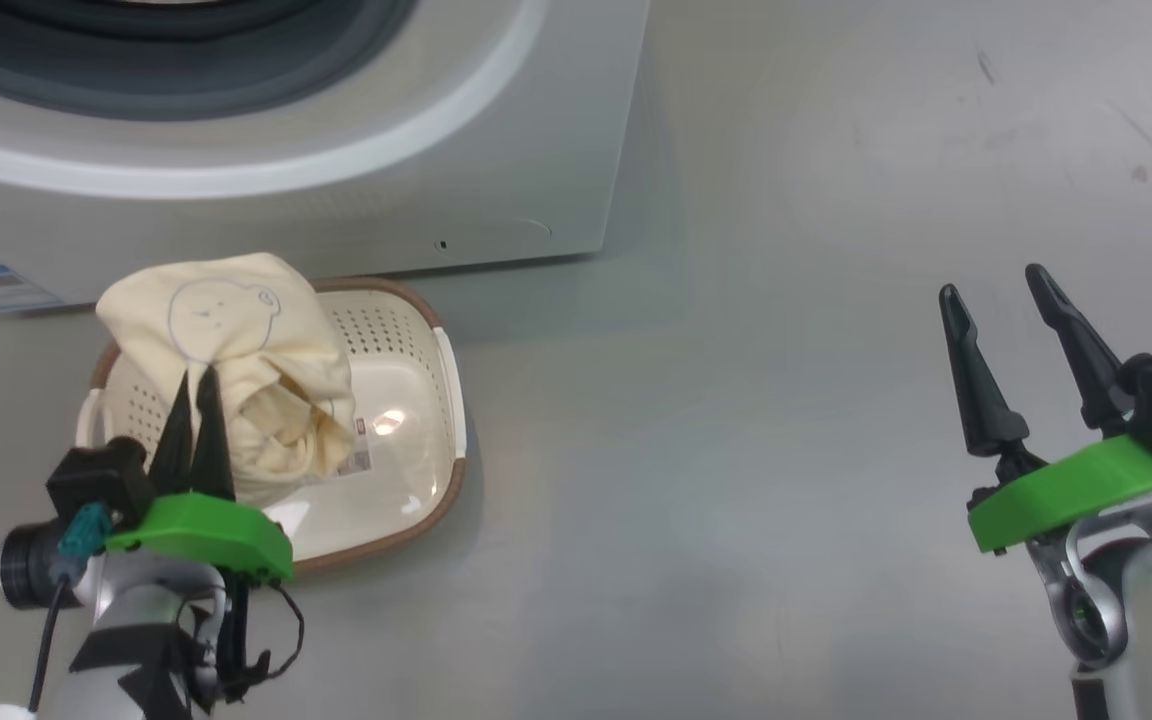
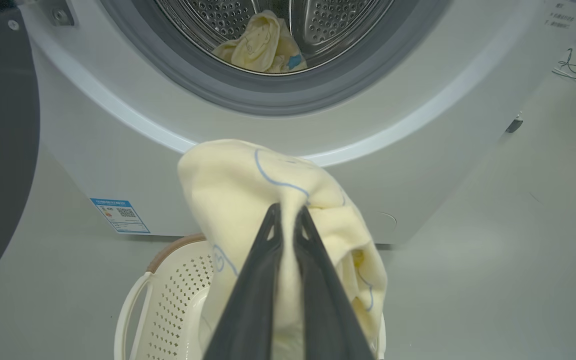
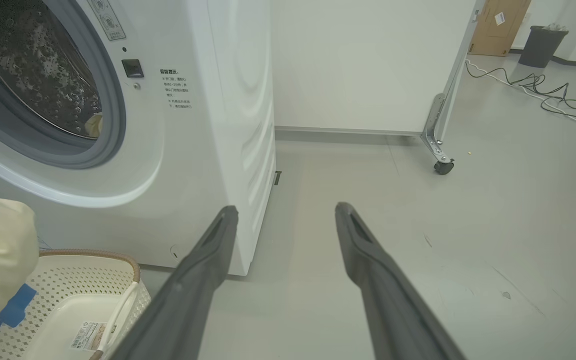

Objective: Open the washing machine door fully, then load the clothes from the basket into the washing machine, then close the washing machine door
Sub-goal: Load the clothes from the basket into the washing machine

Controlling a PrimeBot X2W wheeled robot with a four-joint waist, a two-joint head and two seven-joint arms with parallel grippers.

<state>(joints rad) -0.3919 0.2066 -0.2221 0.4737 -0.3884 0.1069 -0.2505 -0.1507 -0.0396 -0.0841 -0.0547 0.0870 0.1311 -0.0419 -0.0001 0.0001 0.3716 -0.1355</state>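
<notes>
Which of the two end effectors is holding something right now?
The left end effector: its fingers are pinched shut on the cream cloth above the basket. The right end effector stands open and empty.

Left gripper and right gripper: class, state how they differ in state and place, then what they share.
The left gripper's jaws are shut on a cream cloth; the right gripper's jaws are open and empty. The left gripper is over the basket; the right gripper is over the floor. Both have dark fingers on green mounts.
</notes>
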